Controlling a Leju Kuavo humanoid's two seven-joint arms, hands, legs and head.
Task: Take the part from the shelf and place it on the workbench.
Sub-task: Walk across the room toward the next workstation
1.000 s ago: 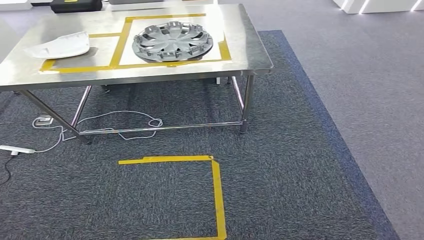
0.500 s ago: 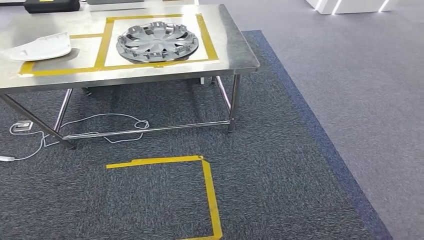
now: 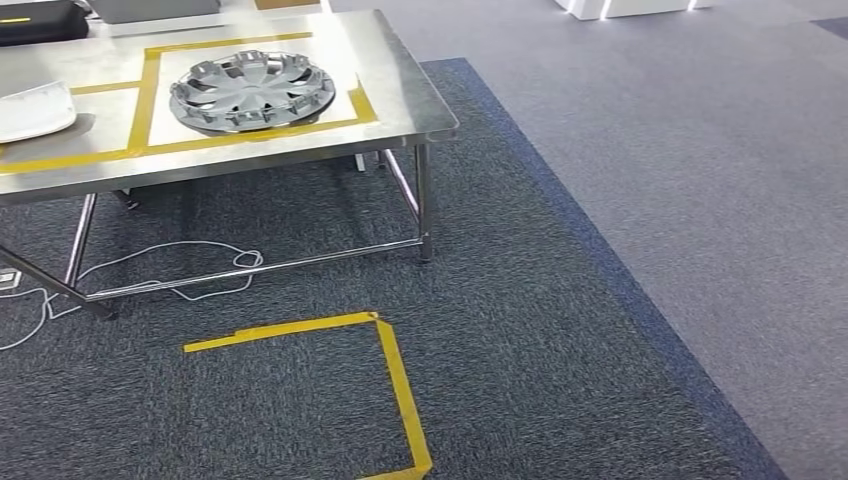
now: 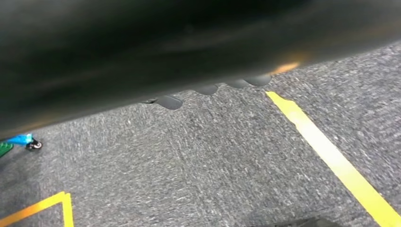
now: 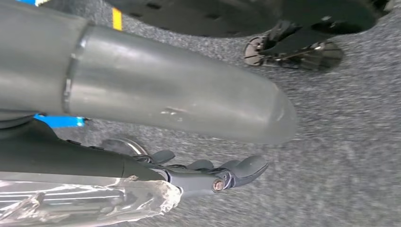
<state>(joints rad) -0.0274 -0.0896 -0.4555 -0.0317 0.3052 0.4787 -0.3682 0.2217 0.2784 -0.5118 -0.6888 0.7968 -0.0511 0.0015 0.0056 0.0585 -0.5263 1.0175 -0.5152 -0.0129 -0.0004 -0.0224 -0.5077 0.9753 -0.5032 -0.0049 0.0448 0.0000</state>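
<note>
A silver wheel cover (image 3: pixel 252 90) lies flat inside a yellow taped square on the steel workbench (image 3: pixel 395 65), near its right end. A white curved part (image 3: pixel 30 108) lies in the taped area to the left, cut off by the picture's edge. In the right wrist view my right hand (image 5: pixel 208 172) hangs over the carpet, its grey thumb and dark fingers stretched out with nothing in them. In the left wrist view my left hand's fingertips (image 4: pixel 208 89) peek out in a row under a dark blurred mass, above the carpet, holding nothing that I can see.
Yellow tape (image 3: pixel 395 370) marks a corner on the dark carpet in front of the bench. A white cable (image 3: pixel 180 270) trails on the floor under the bench. A black case (image 3: pixel 40 20) sits at the bench's far edge. Lighter grey floor (image 3: pixel 700 150) stretches to the right.
The whole picture has slid left over the second: the camera has turned to the right. The bench and the parts on it have kept their places relative to each other.
</note>
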